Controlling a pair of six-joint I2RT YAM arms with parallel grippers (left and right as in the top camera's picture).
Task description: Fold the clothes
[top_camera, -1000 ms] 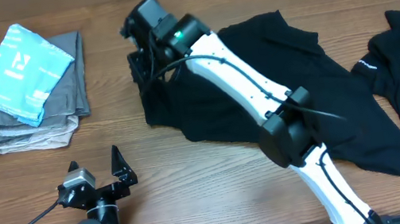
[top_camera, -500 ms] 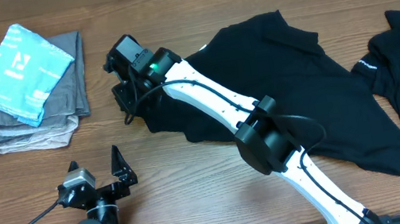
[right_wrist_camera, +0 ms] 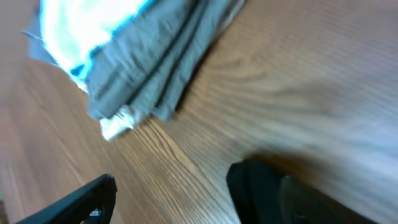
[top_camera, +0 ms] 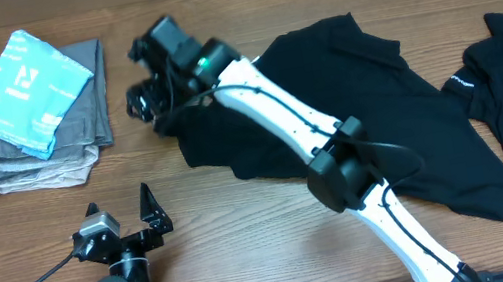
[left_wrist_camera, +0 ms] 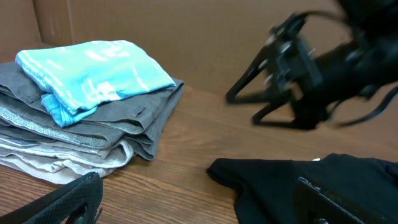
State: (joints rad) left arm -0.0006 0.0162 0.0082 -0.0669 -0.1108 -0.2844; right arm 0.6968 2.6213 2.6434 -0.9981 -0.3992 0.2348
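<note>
Overhead: right arm (top_camera: 272, 112) outstretched across clothes (top_camera: 372, 71)

Table (top_camera: 244, 223): smooth, matt wood grain; clothes (top_camera: 361, 63): soft, matt black cloth; grey folded garments (top_camera: 86, 117): dull woven cloth, lightly creased; light-blue garment (top_camera: 26, 91): smooth cloth; right arm (top_camera: 265, 98): glossy white plastic shells, matt black joints.

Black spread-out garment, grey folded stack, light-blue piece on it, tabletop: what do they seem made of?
Black spread-out garment: soft matte knit, probably cotton jersey; it lies in limp wrinkles.
Grey folded garments: thicker matte cloth, seams and hems showing.
Light-blue folded garment: thin smooth fabric with white print.
Table: wood or wood-look laminate, grain lines, faint sheen; cannot tell which.
</note>
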